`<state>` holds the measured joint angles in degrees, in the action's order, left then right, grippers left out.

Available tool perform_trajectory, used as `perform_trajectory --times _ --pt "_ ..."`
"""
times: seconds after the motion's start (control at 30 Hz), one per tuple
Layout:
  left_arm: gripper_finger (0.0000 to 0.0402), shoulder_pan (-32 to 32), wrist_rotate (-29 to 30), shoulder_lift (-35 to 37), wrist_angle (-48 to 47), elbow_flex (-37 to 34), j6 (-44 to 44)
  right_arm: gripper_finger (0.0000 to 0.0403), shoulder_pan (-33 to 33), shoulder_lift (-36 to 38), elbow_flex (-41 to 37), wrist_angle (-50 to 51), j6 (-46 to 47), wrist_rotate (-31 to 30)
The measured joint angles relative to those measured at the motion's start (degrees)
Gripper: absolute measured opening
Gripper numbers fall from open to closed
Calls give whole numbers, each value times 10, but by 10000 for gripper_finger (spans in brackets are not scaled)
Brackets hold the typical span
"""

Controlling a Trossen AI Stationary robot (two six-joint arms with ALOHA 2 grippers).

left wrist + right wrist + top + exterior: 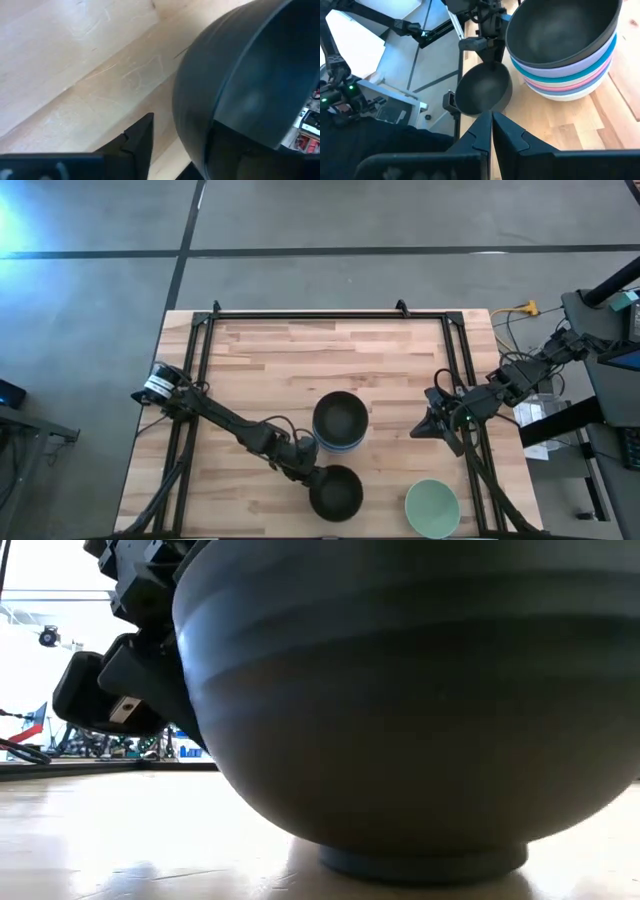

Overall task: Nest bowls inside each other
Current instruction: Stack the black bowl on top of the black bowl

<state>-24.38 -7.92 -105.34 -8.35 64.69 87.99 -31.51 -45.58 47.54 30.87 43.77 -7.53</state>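
Note:
A stack of nested bowls (pixel 340 422) stands mid-table with a black bowl on top; in the right wrist view the stack (pixel 570 65) shows lavender, blue, teal, pink and white rims below it. A second black bowl (pixel 336 492) stands near the table's near edge on its foot (pixel 420 862). My left gripper (pixel 312 470) is open at this bowl's left rim, one finger outside and one inside. A pale green bowl (pixel 432 508) sits to the right, near the near edge. My right gripper (pixel 425 425) is shut and hovers right of the stack. My left gripper (pixel 185 125) straddles the black bowl's wall (pixel 192 115) at the rim. The outer finger (pixel 140 142) stands apart from the wall, with wood showing between them. The other finger (pixel 225 155) is inside the bowl; I cannot tell whether it touches the wall.
A black metal frame (pixel 330 314) runs along the table's far edge and down both sides. Bare wood (pixel 270 360) lies left of and beyond the stack. Cables and equipment (pixel 560 390) sit off the table's right edge.

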Motion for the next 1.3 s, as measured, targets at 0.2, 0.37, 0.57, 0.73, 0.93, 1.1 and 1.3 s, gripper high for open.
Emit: perform_trajectory --times 0.2,0.37,0.57,0.73,0.93,1.1,1.3 --pt "28 1 -5 0 -3 -1 -17 9 0 3 0 1 8 0" --pt "7 3 -17 11 -21 -3 -26 9 0 3 0 1 -1 0" --pt "2 3 -18 90 -131 -4 -42 9 0 5 0 2 -8 0" --pt "1 7 8 209 -236 10 -43 9 0 5 0 1 -36 -4" --pt "1 76 76 292 -384 102 -109 9 0 5 0 0 -68 -60" --pt "0 189 73 268 -429 198 -259 9 0 5 0 -5 -68 -90" --pt "0 320 -24 163 -463 312 -426 9 2 5 0 -58 -63 -93"
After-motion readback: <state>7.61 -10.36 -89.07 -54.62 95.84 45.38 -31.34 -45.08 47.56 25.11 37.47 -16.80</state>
